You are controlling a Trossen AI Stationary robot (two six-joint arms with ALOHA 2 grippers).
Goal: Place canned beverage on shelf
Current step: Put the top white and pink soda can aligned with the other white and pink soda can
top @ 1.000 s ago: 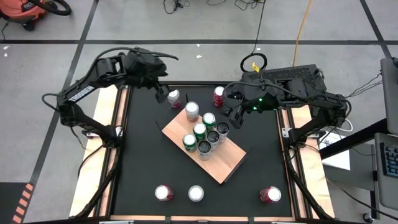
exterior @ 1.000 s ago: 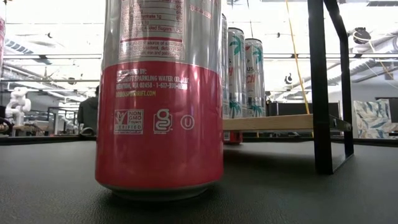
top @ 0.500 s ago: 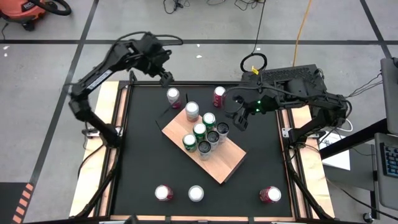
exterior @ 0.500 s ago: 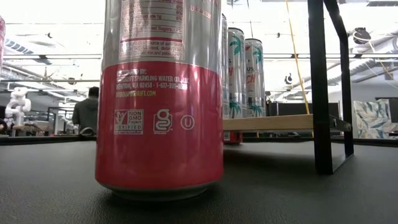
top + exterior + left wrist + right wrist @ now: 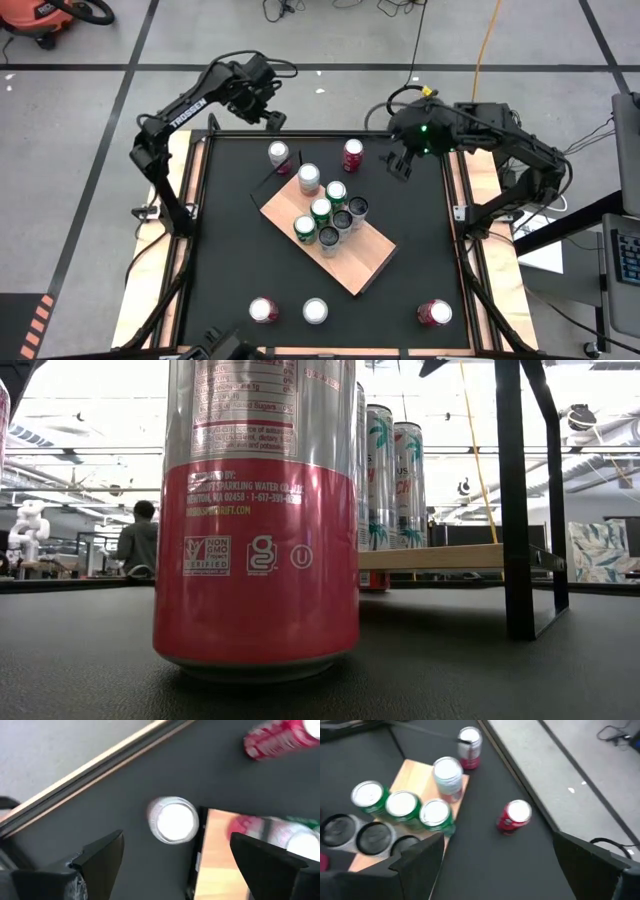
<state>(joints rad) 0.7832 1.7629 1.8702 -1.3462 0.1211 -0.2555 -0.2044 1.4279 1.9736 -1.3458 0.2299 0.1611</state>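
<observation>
With fingers wide, the left gripper (image 5: 272, 119) should drop squarely over the can (image 5: 279, 154) just off the shelf (image 5: 362, 262) corner before closing.

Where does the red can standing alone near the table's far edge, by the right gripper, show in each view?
High: red can, far side, beside the shelf.
Low: cannot tell.
Left wrist: at a corner, beyond the shelf corner.
Right wrist: centre, off the shelf.
Shared landmark: silver-topped can off the shelf's far corner.

you get one view straight down over the table (image 5: 420, 260). another sits at tabletop level, close behind a red can (image 5: 258, 510). both wrist views look down and share the shelf (image 5: 412, 772).
</observation>
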